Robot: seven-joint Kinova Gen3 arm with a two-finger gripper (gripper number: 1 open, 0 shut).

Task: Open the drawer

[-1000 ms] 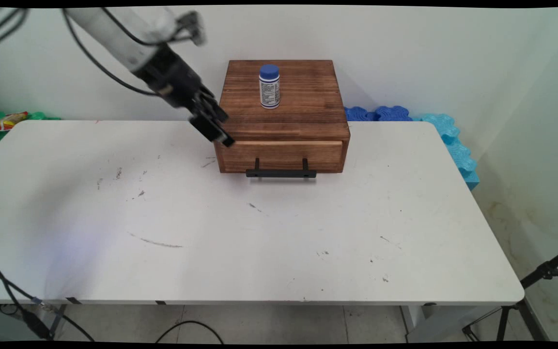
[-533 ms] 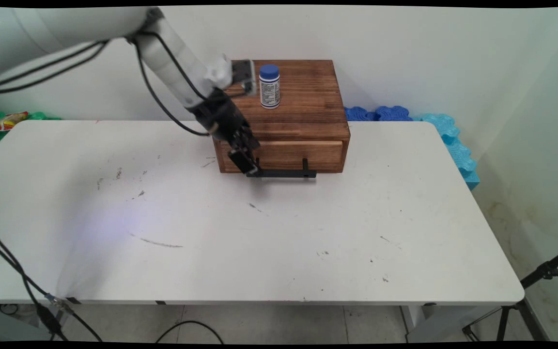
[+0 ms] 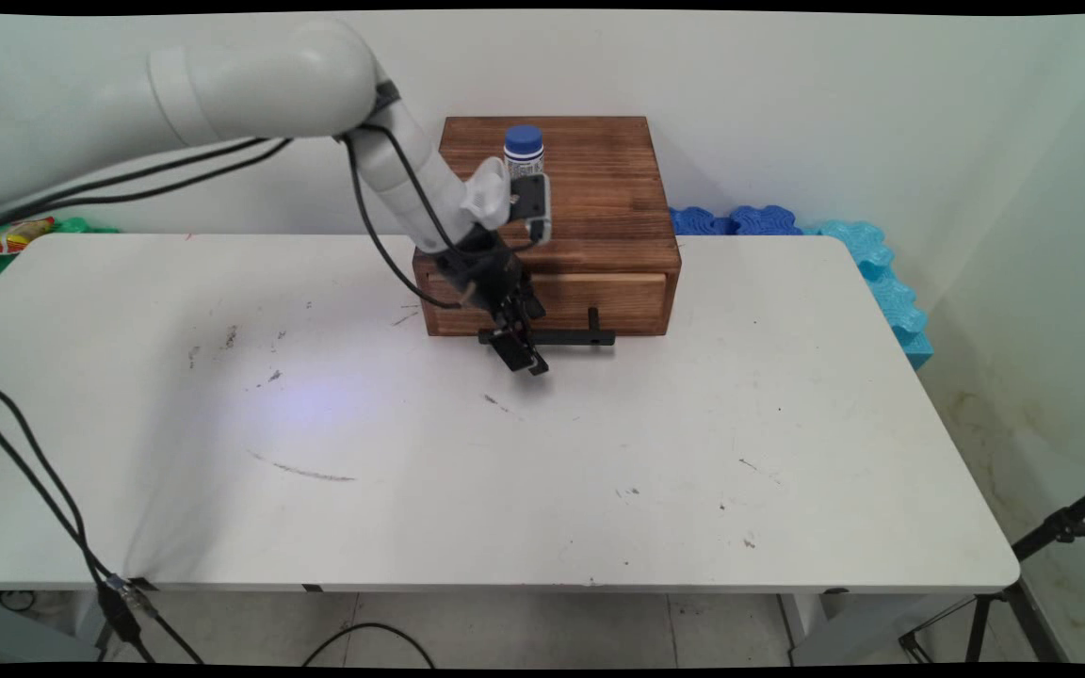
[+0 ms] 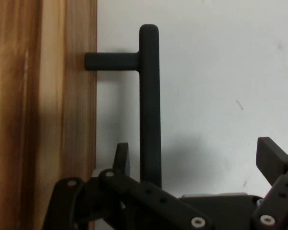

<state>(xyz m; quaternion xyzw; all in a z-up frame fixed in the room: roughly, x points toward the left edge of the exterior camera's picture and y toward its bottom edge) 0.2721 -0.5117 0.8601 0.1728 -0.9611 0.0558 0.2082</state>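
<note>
Fingers of the black two-finger gripper (image 3: pixel 525 358) stood spread around the wooden drawer box's (image 3: pixel 590 202) black bar handle (image 4: pixel 150 103), at the bench's (image 3: pixel 505 471) twelve o'clock, squeezing apparently due next.

Robotics lab: white arm (image 3: pixel 251 89) over scuffed white table (image 3: pixel 505 471), tripod (image 3: pixel 1042 556) and bare wall (image 3: pixel 834 104) beyond.

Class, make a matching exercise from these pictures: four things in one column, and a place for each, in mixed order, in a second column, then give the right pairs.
Things:
1. bottle
2. handle
3. gripper
4. foam mats

Places:
A. on the drawer front
B. off the table's far right corner
C. on top of the wooden box
D. at the handle's left end, fingers open

Pairs: 1-C, 2-A, 3-D, 4-B
</note>
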